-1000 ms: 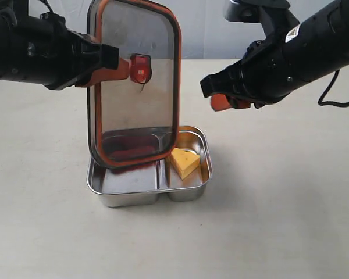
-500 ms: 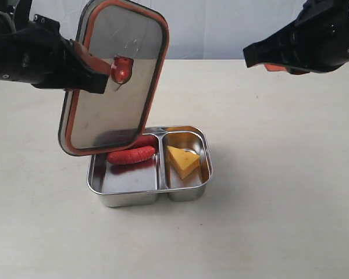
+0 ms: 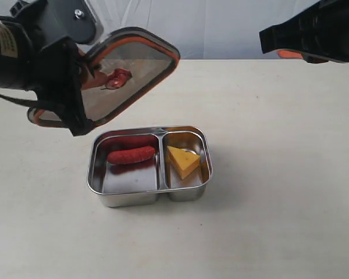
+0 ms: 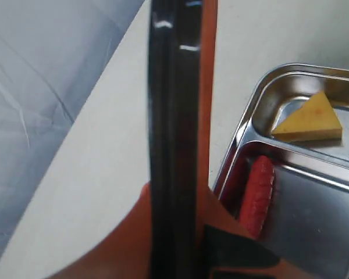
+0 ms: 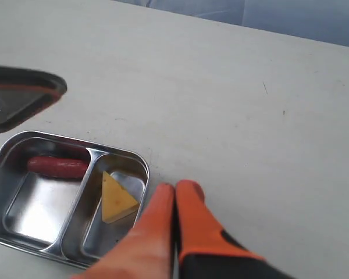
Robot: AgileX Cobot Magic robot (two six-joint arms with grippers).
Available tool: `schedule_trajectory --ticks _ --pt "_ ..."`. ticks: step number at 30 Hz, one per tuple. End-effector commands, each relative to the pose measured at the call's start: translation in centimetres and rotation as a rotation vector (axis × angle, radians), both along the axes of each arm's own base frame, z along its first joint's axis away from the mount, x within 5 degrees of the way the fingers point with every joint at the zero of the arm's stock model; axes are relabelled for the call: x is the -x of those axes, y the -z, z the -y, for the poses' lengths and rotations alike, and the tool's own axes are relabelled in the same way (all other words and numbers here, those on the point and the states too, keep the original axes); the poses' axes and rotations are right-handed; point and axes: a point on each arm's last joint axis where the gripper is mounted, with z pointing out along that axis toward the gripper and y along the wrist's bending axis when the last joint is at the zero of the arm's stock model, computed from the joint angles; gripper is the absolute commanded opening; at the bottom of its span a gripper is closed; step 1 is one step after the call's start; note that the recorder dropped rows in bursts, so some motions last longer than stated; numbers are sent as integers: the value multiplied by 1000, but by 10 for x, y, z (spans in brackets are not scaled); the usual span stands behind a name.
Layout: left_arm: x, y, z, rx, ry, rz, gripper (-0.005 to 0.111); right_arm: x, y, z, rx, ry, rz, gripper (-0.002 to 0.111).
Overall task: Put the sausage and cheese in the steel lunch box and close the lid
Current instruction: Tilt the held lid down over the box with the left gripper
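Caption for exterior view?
Left gripper holds the lid tilted, clear of the steel lunch box; sausage and cheese inside.

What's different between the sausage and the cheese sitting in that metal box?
The sausage is red and long; the cheese is a yellow wedge. The sausage lies in the larger compartment, the cheese in the smaller one. Both rest inside the steel lunch box, and the lid is not on it yet.

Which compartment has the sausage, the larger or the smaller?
The larger compartment holds the sausage; the smaller compartment beside it holds only the cheese.
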Motion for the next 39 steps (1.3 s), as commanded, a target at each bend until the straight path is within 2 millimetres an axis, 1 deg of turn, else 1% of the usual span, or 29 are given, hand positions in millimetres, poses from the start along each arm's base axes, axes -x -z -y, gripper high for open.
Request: schedule_trajectory --ticks 1,3,5,9,13,15,18,22,25,28,29,31,35,39 --pt "14 -2 21 -104 146 106 0 2 -1 3 13 7 -8 -1" --pt "17 6 31 -189 200 122 0 3 1 4 23 7 -22 -1" --pt "16 16 38 -289 217 132 0 4 2 4 34 8 -38 -1" --pt "10 37 51 -490 177 189 0 5 4 6 52 9 -64 -1" --pt "12 52 69 -546 126 235 0 6 5 7 70 10 -70 -1" --pt "19 63 82 -582 152 237 0 5 6 8 93 11 -69 -1" --pt "26 74 92 -607 163 221 0 6 7 10 118 14 -74 -1" --pt "30 76 94 -554 108 195 0 6 7 11 128 15 -81 -1" --pt "28 80 92 -577 73 185 0 6 7 11 126 14 -78 -1" --pt "27 95 94 -616 82 161 0 6 7 11 126 14 -78 -1" --pt "27 103 95 -632 82 144 0 6 7 11 126 14 -78 -1" --pt "27 109 95 -636 73 122 0 6 7 11 127 14 -80 -1" --pt "28 109 95 -622 66 107 0 6 7 11 125 16 -79 -1" --pt "32 113 97 -579 71 48 0 6 7 11 125 16 -79 -1"
